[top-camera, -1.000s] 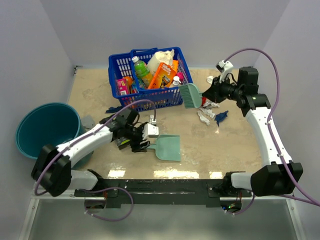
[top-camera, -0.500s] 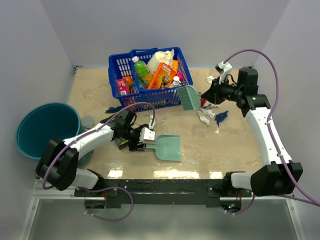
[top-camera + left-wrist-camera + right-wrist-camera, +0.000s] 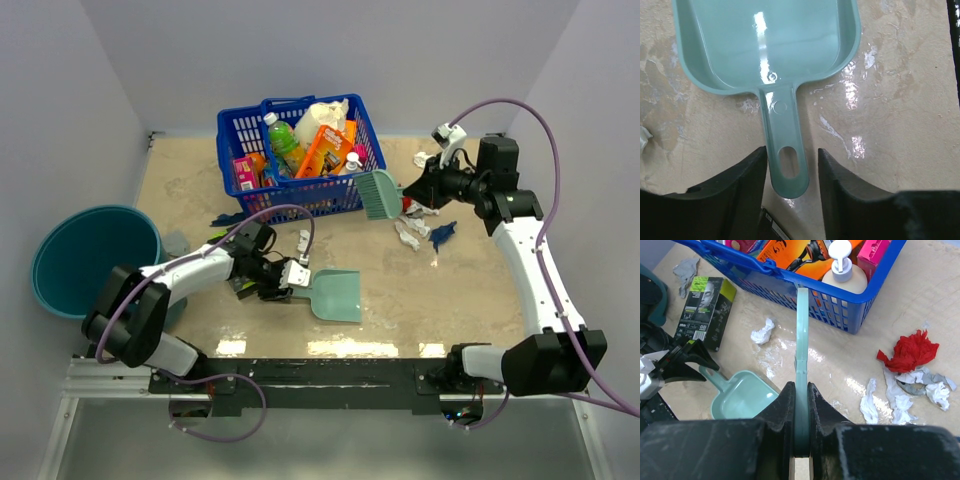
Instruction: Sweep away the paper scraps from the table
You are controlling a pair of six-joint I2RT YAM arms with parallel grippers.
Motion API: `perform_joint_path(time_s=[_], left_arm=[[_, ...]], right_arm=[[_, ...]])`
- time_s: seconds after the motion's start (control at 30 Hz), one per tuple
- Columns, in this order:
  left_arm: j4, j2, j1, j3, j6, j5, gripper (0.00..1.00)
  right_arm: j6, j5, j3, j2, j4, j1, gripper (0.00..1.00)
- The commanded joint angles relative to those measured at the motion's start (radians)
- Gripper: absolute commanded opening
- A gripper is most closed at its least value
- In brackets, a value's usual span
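Observation:
A mint-green dustpan (image 3: 335,293) lies flat on the table (image 3: 450,290). My left gripper (image 3: 292,279) is open, and the dustpan's handle (image 3: 787,155) lies between its jaws (image 3: 790,160), close to the left finger. My right gripper (image 3: 413,187) is shut on the handle of a mint-green brush (image 3: 380,193), held above the table in front of the basket; the wrist view shows the brush edge-on (image 3: 802,330) in the gripper (image 3: 801,390). Paper scraps lie below it: a red wad (image 3: 411,205) (image 3: 910,351), white shreds (image 3: 408,236) (image 3: 870,402) and a dark blue piece (image 3: 443,231). Another white wad (image 3: 761,332) lies near the dustpan.
A blue basket (image 3: 300,150) full of bottles and boxes stands at the back centre. A round teal bucket (image 3: 95,258) stands on the table at its left edge. A black-and-green packet (image 3: 710,310) lies by the left gripper. Dark blue (image 3: 228,218) and grey (image 3: 177,242) scraps lie left of the basket.
My left arm has moved down and its gripper has settled around the dustpan handle. The right arm and brush have hardly moved.

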Motion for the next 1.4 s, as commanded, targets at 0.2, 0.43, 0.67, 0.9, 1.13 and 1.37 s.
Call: perform_joint_path(time_s=[0.2,0.43,0.67,0.9,1.13,1.37], left_arm=[[0.097,-0.008,-0.004,-0.03,-0.082,0.074,0.42],[0.162,-0.028,-0.028,-0.087,-0.166,0.079,0.41],[0.206,-0.038,-0.03,-0.092,-0.24,0.053,0.46],[0.202,-0.027,-0.039,-0.095,-0.218,0.048,0.47],[0.193,-0.01,-0.074,-0.089,-0.215,0.019,0.45],[0.185,-0.007,-0.077,-0.073,-0.243,0.024,0.24]], right_arm=[[0.007,-0.01,0.002,-0.026,0.041,-0.01,0.0],[0.011,-0.011,0.004,-0.016,0.048,-0.013,0.0],[0.01,-0.002,-0.001,-0.02,0.047,-0.014,0.0],[0.01,0.001,-0.008,-0.02,0.048,-0.014,0.0],[0.01,-0.002,-0.008,-0.014,0.054,-0.016,0.0],[0.004,0.006,-0.01,-0.023,0.047,-0.018,0.0]])
